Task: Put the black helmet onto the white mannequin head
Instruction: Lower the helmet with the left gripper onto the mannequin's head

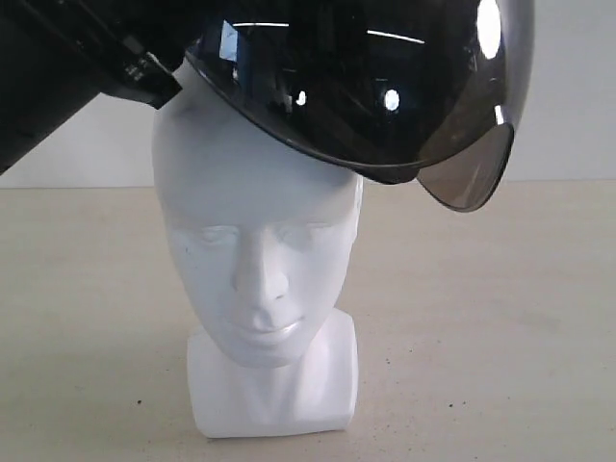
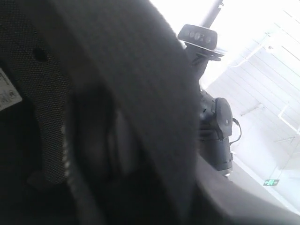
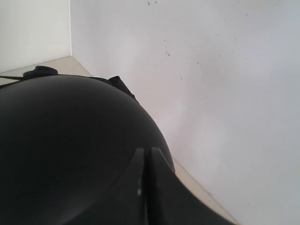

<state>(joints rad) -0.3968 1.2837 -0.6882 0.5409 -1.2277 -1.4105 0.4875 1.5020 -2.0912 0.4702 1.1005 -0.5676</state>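
Note:
The black helmet point(image 1: 366, 87) hangs tilted over the crown of the white mannequin head point(image 1: 255, 260). Its smoky visor point(image 1: 472, 178) dips to the right of the forehead, and the left part of the rim sits near the top of the skull. My left gripper point(image 1: 166, 85) reaches in from the upper left. In the left wrist view the helmet's rim point(image 2: 140, 93) and padded lining point(image 2: 42, 93) fill the frame right at the jaws and hide the fingers. My right gripper point(image 3: 146, 153) is shut, its fingertips together against the helmet's dome point(image 3: 70, 140).
The head stands on its block base point(image 1: 274, 390) on a beige table point(image 1: 500, 337) in front of a white wall point(image 1: 577, 96). The left wrist view shows the other arm point(image 2: 215, 126) and a camera mount point(image 2: 199, 35) beyond the helmet.

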